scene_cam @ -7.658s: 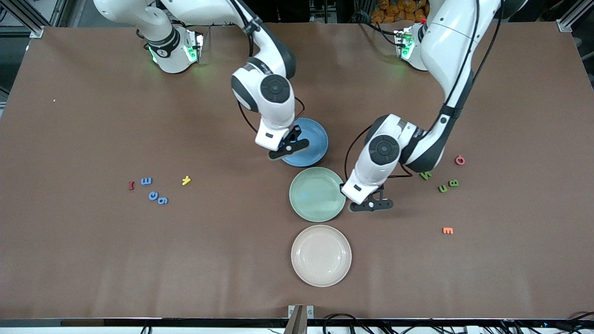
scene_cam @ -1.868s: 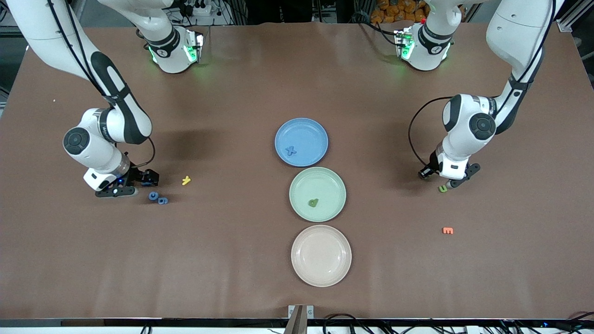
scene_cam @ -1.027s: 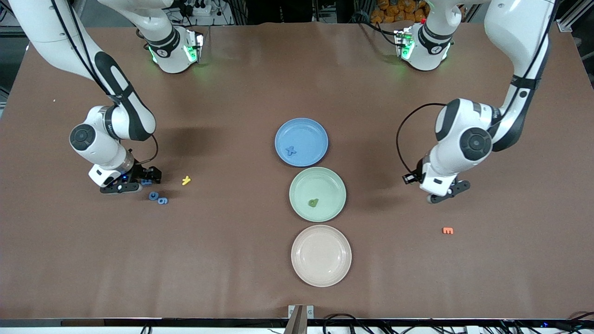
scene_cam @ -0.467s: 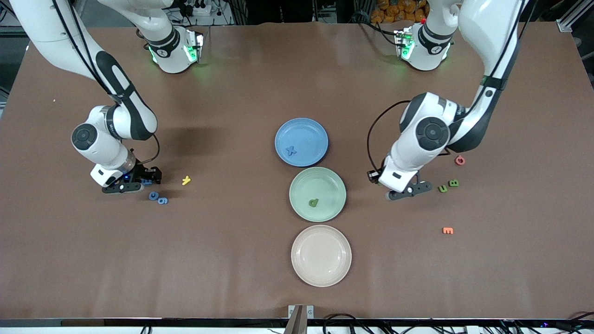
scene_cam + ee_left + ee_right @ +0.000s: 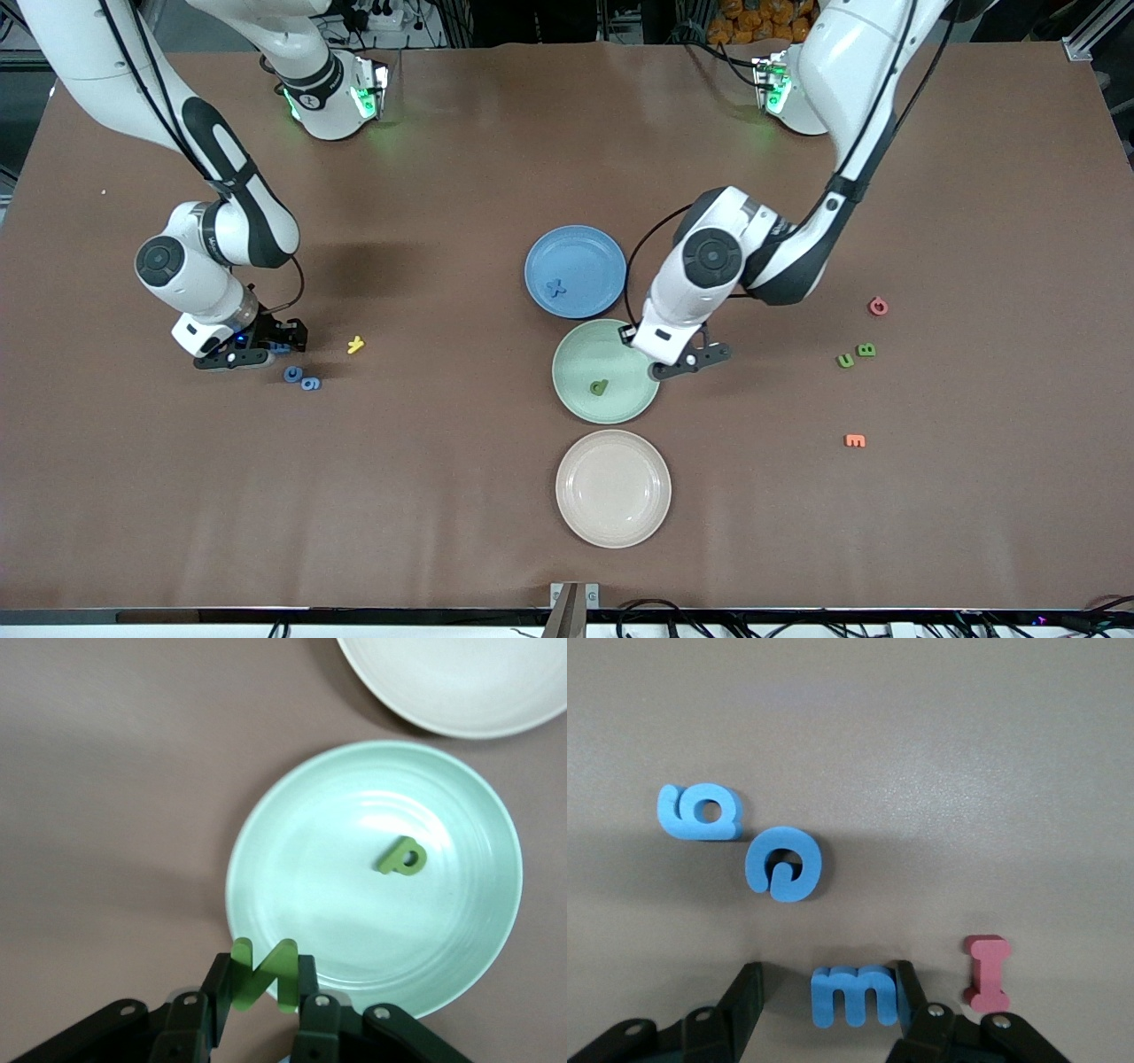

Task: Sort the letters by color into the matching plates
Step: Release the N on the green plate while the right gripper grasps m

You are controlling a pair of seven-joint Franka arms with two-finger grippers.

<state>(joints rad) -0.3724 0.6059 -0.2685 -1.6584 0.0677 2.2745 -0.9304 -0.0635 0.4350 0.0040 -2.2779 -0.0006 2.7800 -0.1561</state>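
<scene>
A brown table [image 5: 443,496] carries three plates in a row down its middle. The blue plate [image 5: 576,271], farthest from the front camera, holds one blue letter [image 5: 555,287]. The green plate [image 5: 606,370] next to it holds one green letter [image 5: 599,387]. The beige plate [image 5: 613,488], nearest the camera, has nothing in it.

The left gripper [image 5: 264,992] hangs over the green plate's rim, clamped narrow on a green N [image 5: 262,974].

The right gripper [image 5: 829,1001] is down at the table toward the right arm's end, fingers part-spread around a blue M [image 5: 857,995]; one finger touches it, the other stands off. A red I [image 5: 987,973] lies just beside, a blue 6 [image 5: 698,812] and blue G [image 5: 784,864] near, a yellow letter [image 5: 355,345] farther along.

Toward the left arm's end lie two green letters [image 5: 856,355], a red one [image 5: 878,307] and an orange one [image 5: 855,440]
</scene>
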